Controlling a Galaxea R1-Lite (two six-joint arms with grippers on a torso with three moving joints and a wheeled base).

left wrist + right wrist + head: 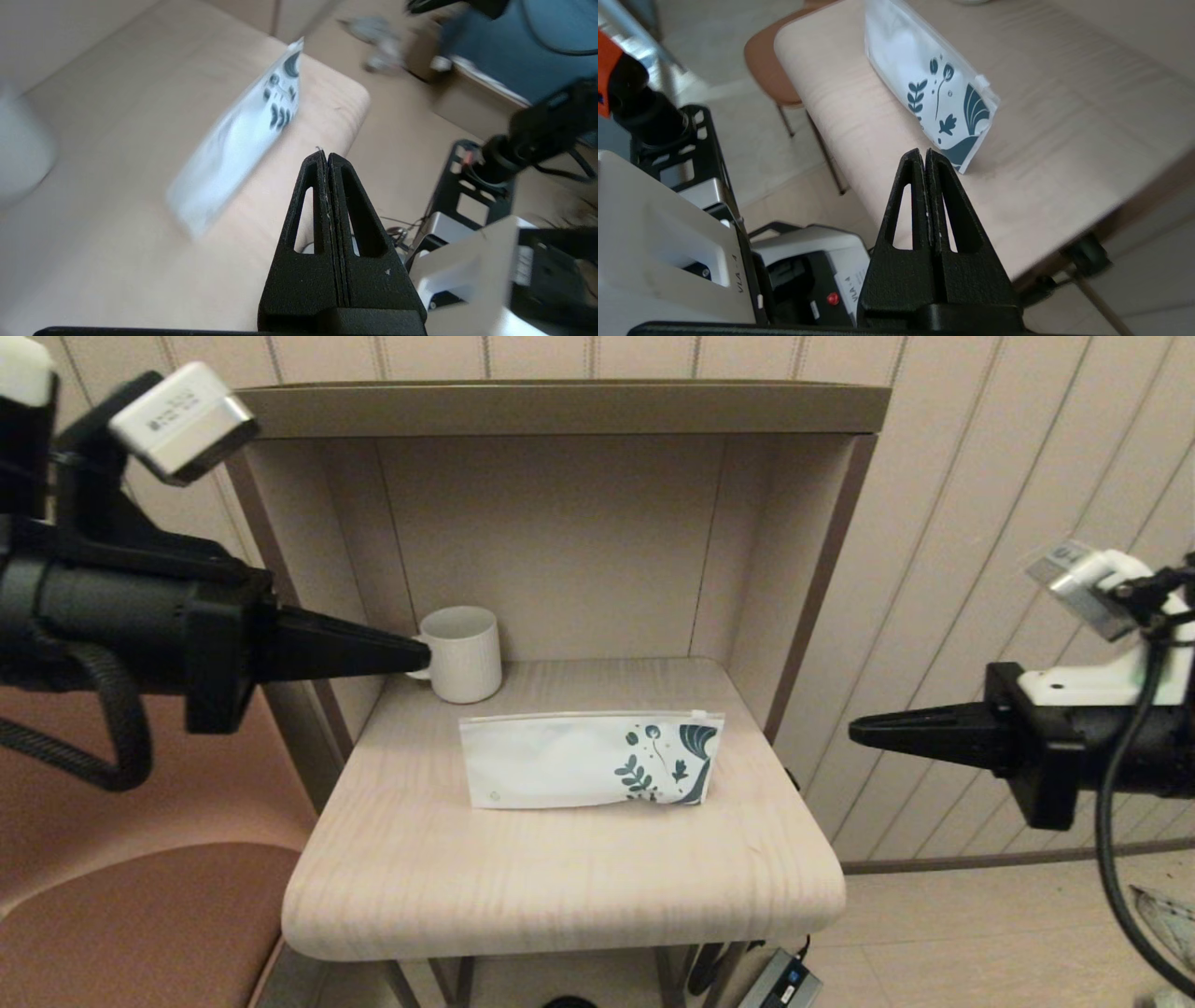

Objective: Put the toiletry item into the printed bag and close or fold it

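Observation:
The printed bag [591, 759] [238, 135] [931, 81] stands upright on the middle of the wooden shelf [560, 868], white with a dark teal leaf print at its right end and its zip top upward. The toiletry item, a tiny white tube, is out of view in every frame. My left gripper [425, 656] [327, 156] is shut on nothing, raised left of the shelf with its tip by the mug. My right gripper [854, 733] [924, 154] is shut on nothing, hovering off the shelf's right edge, apart from the bag.
A white ribbed mug [464, 653] stands at the back left of the shelf. The shelf sits in an alcove with side walls and a top board [560, 406]. A brown seat [140, 924] lies at lower left; robot base parts [738, 261] are below.

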